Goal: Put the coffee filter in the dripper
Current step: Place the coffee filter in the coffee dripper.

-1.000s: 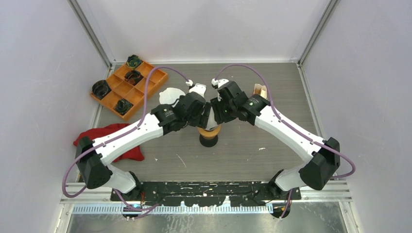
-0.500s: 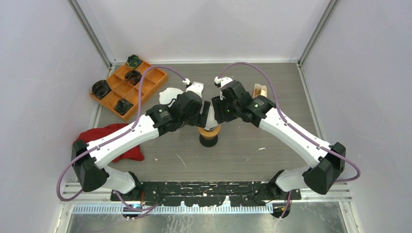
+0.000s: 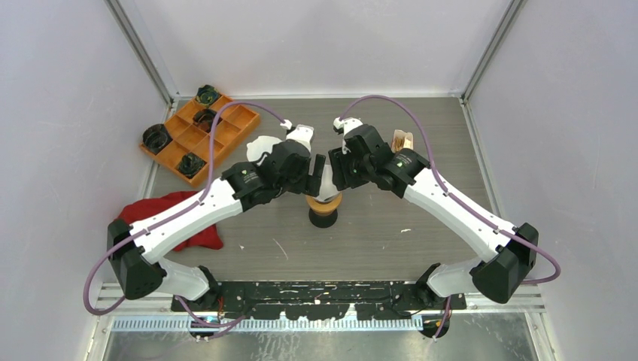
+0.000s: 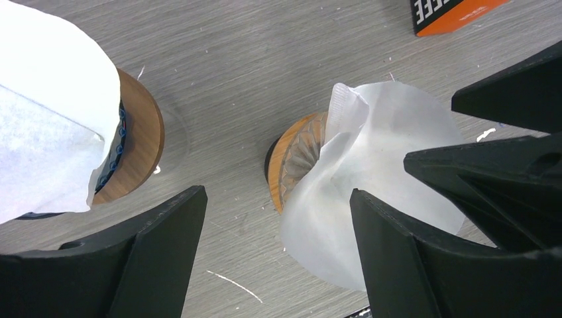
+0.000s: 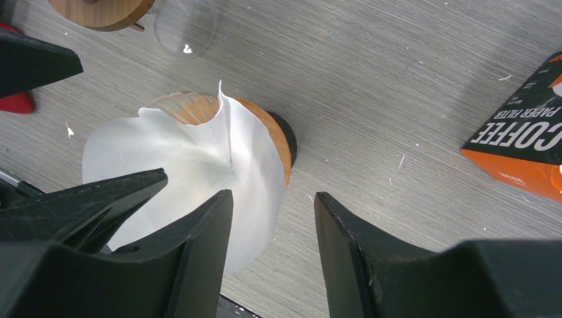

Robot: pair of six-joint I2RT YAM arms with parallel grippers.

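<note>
The table (image 3: 391, 233) is a grey, wood-grained board with pale walls on its left, far and right sides. At the far left an orange compartment tray (image 3: 242, 119) lies askew on it. A crumpled red cloth (image 3: 205, 235) sits at the near left. The wooden dripper (image 3: 324, 210) stands on its dark foot at the centre. Just beyond it, to the left, is a round wood-rimmed piece (image 4: 142, 139) with white paper over it. To the far right of centre lies an orange coffee-filter pack (image 3: 402, 141). A white scrap (image 3: 405, 230) lies near right of the dripper, and a thin pale streak (image 3: 279, 248) near left.
</note>
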